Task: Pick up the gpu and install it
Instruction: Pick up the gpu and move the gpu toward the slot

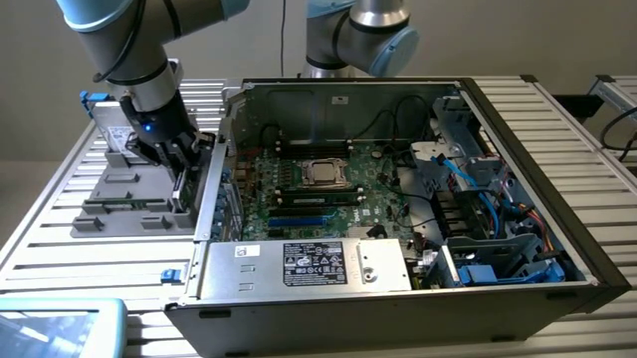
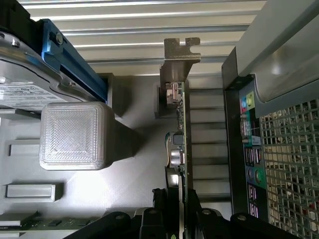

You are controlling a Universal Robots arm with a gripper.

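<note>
Pinched upright on its long edge just outside the computer case (image 1: 348, 321), on the exterior view's left of it: the gpu (image 2: 182, 130), a thin flat card with a green board edge, small silvery round components on one face and a bent grey metal bracket (image 2: 178, 55) with a notched tab at its far end. Clamped on both faces by the black fingers (image 2: 160, 208) of the gripper (image 2: 178, 211), closed partway, down to the card's thickness. Hard to tell whether lifted clear of, or seated in, the matte grey moulded tray (image 2: 124, 184) beneath it, set close beside the case. Farther from the case than the card, a rounded square grey block (image 2: 74, 135) with a fine woven print texture, then a silver drive (image 2: 25, 92) with a white label, carried in a blue plastic rail (image 2: 75, 59). Right alongside the card, the case's rear panel (image 2: 249, 99), with coloured ports (image 2: 251, 149) and perforated metal mesh (image 2: 291, 169). Inside the open case, a green motherboard (image 1: 298, 201) with a square metal-framed processor socket (image 1: 324, 173), blue cables (image 1: 468, 179) and a boxy steel power supply (image 1: 309, 265) with a black label. Under case and tray, a ribbed aluminium slatted table (image 1: 60, 253).
</note>
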